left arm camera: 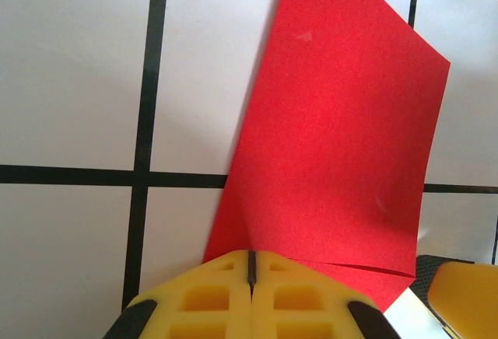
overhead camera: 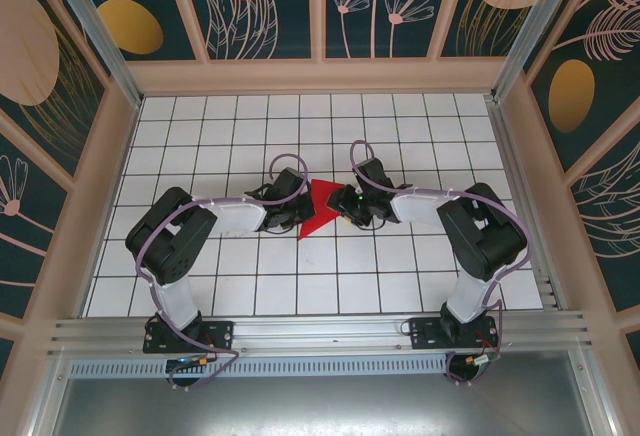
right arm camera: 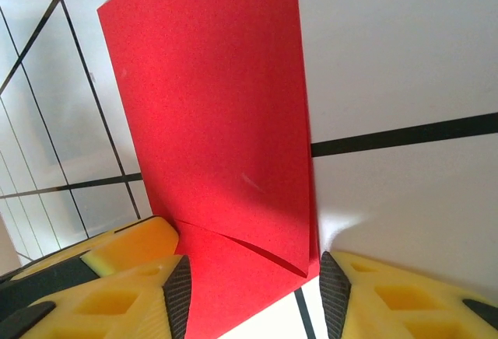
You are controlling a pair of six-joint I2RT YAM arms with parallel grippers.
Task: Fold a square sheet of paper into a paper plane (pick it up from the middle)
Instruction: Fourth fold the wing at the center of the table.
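The square sheet of paper (overhead camera: 318,211) is bright red and lies mid-table, folded over on itself, with one layer raised above a lower one (right arm camera: 233,292). My left gripper (overhead camera: 288,208) sits at the sheet's left side. Its yellow fingertips (left arm camera: 226,277) are shut together on the sheet's near edge (left arm camera: 334,121), and I cannot tell if paper is pinched between them. My right gripper (overhead camera: 350,206) is at the sheet's right side. It stands open (right arm camera: 253,296), its dark pads (right arm camera: 177,292) straddling the sheet's lower corner without touching it.
The white grid-tiled table (overhead camera: 400,266) is walled on three sides by patterned panels (overhead camera: 320,6). A metal rail (overhead camera: 320,331) runs along the near edge by the arm bases. The other arm's yellow finger (left arm camera: 463,300) shows at the lower right of the left wrist view.
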